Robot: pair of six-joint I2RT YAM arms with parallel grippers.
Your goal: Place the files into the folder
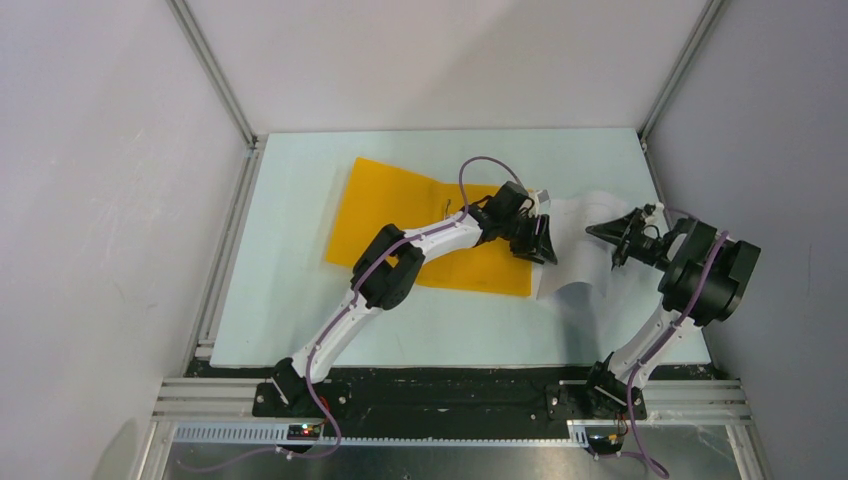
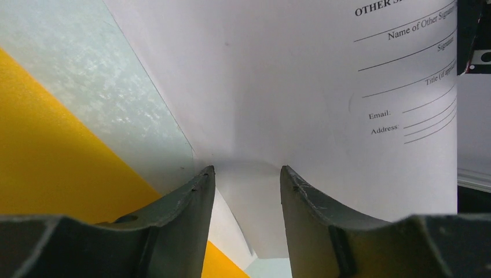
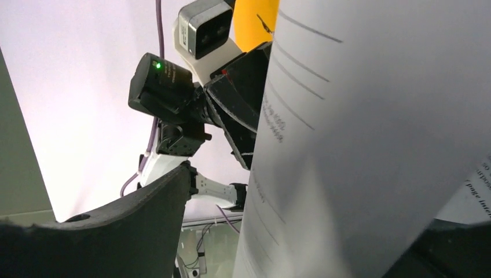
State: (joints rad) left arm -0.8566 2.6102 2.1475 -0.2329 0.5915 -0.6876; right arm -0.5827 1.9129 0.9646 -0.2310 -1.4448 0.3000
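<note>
The orange-yellow folder [image 1: 400, 215] lies flat on the table's left-middle, and it shows in the left wrist view [image 2: 46, 156]. The white printed files [image 1: 575, 262] lie just right of it, curled up off the table. My left gripper [image 1: 540, 240] reaches across the folder. It is open [image 2: 246, 169], with its fingertips against the bent edge of the files [image 2: 301, 87]. My right gripper [image 1: 608, 243] is open at the files' right side. In its wrist view a raised sheet [image 3: 376, 116] stands between the fingers and hides the right one.
The pale table [image 1: 300, 300] is enclosed by white walls with aluminium posts [image 1: 215, 75] at the back corners. A black base strip [image 1: 450, 385] runs along the near edge. The left arm's wrist [image 3: 191, 87] shows close beyond the raised sheet in the right wrist view.
</note>
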